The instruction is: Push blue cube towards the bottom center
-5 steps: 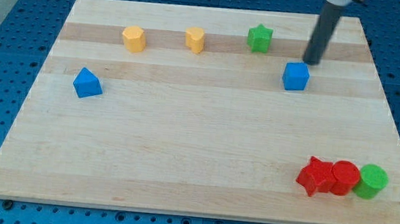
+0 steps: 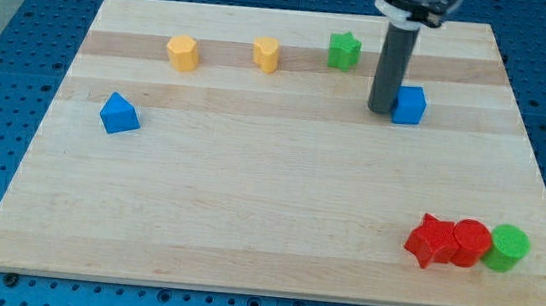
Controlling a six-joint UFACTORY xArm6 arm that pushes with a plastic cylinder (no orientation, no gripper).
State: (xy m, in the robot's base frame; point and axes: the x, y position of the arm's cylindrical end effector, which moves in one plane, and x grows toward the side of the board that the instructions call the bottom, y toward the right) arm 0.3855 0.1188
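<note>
Item one, at the view's left: a blue block (image 2: 119,114) with a peaked, roof-like top sits alone on the wooden desk (image 2: 247,211), well apart from everything else.

Item two, along the darker strip near the view's top: a yellow block (image 2: 182,52) of roughly hexagonal outline, then a second yellow block (image 2: 265,54) whose shape I cannot make out with certainty. Both stand apart from each other.

Item three, further right on the same strip: a green star (image 2: 343,50), standing clear of its neighbours.

Item four: the dark rod comes down from the view's top, and my tip (image 2: 381,109) rests on the desk just at the left side of the blue cube (image 2: 410,104). Contact looks likely, though a narrow gap cannot be ruled out. The blue cube lies in the upper right part of the desk, below and to the right of the green star. There is no pincer on this arm, so no open or closed state can be reported.

Item five, at the view's bottom right: a red star (image 2: 430,240), a red cylinder (image 2: 470,242) and a green cylinder (image 2: 508,247) stand in a row, each touching the next.
</note>
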